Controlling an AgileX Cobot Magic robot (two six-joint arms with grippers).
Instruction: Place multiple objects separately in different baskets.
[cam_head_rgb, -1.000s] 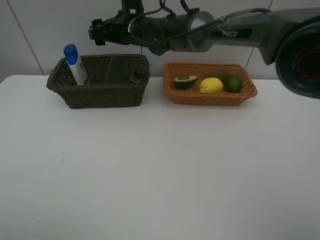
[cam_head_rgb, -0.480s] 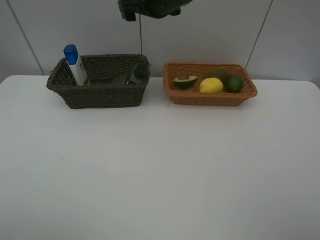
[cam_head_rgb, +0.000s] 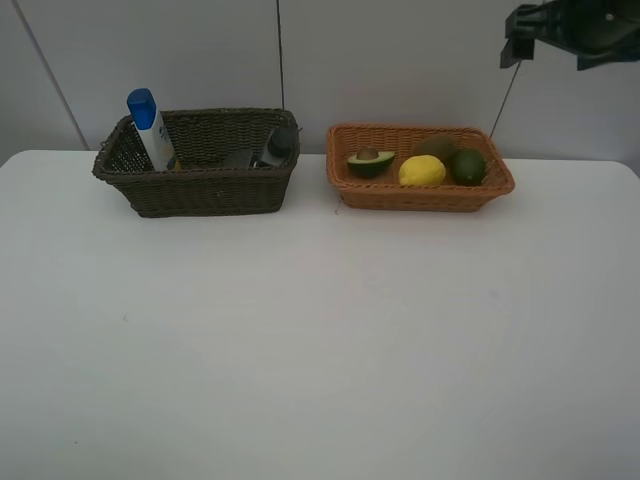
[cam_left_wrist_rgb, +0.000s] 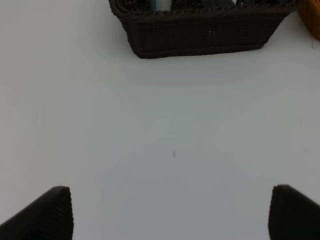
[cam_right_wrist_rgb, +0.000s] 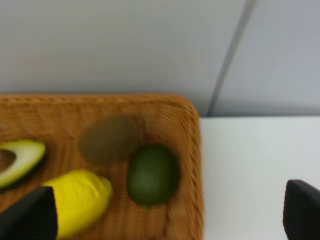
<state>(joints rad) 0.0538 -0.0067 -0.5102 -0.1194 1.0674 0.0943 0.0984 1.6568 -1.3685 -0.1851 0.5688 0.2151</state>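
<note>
Both grippers stand spread wide and empty: the left gripper (cam_left_wrist_rgb: 170, 212) above bare table (cam_left_wrist_rgb: 165, 140) before the dark basket (cam_left_wrist_rgb: 200, 35), the right gripper (cam_right_wrist_rgb: 170, 215) above the tan basket (cam_right_wrist_rgb: 192, 165). Tan basket holds avocado (cam_head_rgb: 370, 162), lemon (cam_head_rgb: 422, 171), lime (cam_head_rgb: 466, 166), kiwi (cam_head_rgb: 435, 147). Dark basket, left of it, holds white bottle (cam_head_rgb: 150, 130) and grey bottle (cam_head_rgb: 277, 146).

The high exterior camera looks down across the white table (cam_head_rgb: 320, 330) toward the back wall, taking in both baskets. The left wrist camera looks low over the tabletop at the dark brown basket (cam_left_wrist_rgb: 200, 35) from some way off. The right wrist camera hangs close above the orange-tan basket (cam_right_wrist_rgb: 192, 165), shared with the exterior view.
</note>
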